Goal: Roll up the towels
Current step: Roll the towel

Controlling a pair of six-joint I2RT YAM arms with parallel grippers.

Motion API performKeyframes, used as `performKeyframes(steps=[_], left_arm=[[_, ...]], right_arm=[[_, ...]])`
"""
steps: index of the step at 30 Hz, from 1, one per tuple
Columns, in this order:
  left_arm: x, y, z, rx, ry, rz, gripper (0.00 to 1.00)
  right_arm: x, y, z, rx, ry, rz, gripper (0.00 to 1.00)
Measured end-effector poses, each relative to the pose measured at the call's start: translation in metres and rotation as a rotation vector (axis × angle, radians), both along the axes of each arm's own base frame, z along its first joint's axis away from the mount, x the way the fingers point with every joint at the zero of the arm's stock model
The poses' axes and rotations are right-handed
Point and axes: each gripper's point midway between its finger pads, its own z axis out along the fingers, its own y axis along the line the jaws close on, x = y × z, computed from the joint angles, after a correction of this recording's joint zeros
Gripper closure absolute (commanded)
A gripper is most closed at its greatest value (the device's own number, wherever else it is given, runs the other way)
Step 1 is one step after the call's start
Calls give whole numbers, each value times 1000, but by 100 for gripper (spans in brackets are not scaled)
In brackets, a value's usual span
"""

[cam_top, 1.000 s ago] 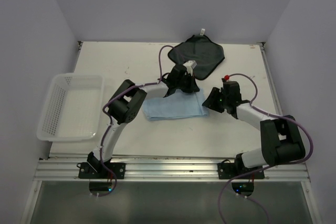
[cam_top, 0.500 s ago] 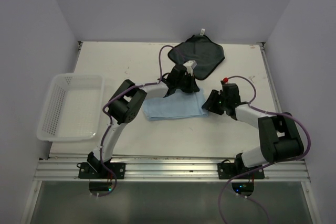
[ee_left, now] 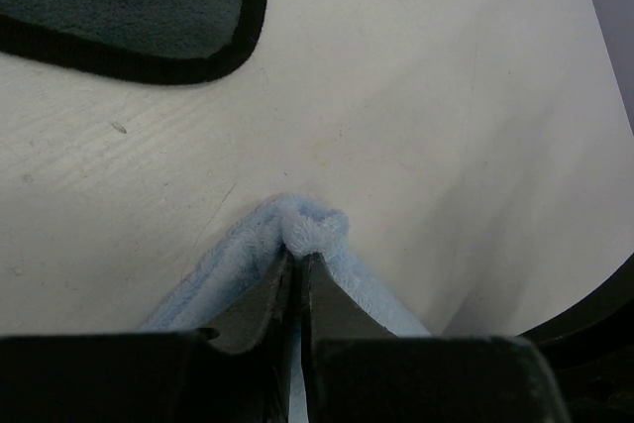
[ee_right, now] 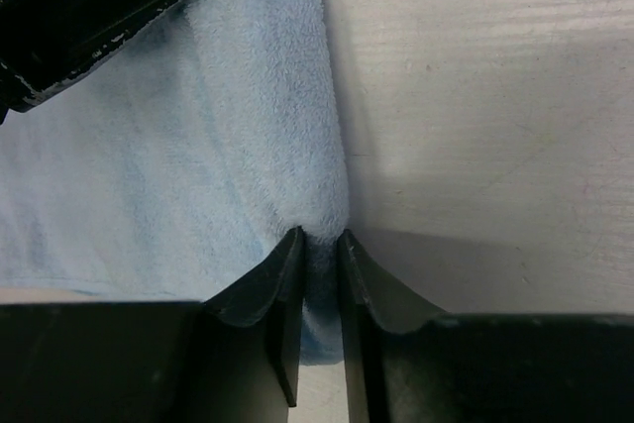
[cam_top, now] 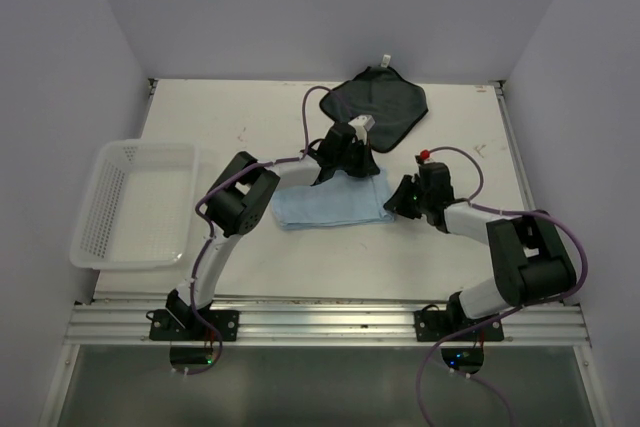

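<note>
Right arm has crept in toward the cloth; left arm unchanged. Right gripper (ee_right: 319,237) is pinched on the near-right corner of the light blue towel (cam_top: 330,205). Left gripper (ee_left: 297,255) is nipped on its far-right corner. Towel lies flat mid-table, long axis left-right, stretching left of both grippers. Dark towel (cam_top: 385,107) lies beyond, apart.

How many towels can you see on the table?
2. The blue towel lies in the middle, pinched by the left gripper and the right gripper. The dark towel lies flat farther back, untouched. None seems hidden.
</note>
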Motion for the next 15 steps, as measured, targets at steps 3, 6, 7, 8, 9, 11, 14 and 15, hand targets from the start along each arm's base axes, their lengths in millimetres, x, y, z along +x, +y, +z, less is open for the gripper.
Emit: performKeyframes(steps=[3,6,7,8,9,11,14,15], left_arm=[[0,0,0,2,-1,3,100],[0,1,-1,5,0,5,94],[0,1,-1,5,1,6,90],[0,1,-1,7,2,6,82],[1,1,-1,8,2,7,80],[1,2,-1,14,6,11,75],[0,1,-1,16,7,10,70],[0,1,-1,17,8,9,68]], right_arm=[[0,-1,0,-5,-4,-6,93],[0,-1,1,-15,-8,-5,100],[0,-2,1,-21,-11,-6,100],[0,-2,1,-29,-13,-6,100],[-1,-2,1,-39,-17,-4,100],[-2,-2,2,-61,-24,0,100],[-4,-2,3,-99,-31,6,100],[-4,-1,3,-117,-33,10,100]])
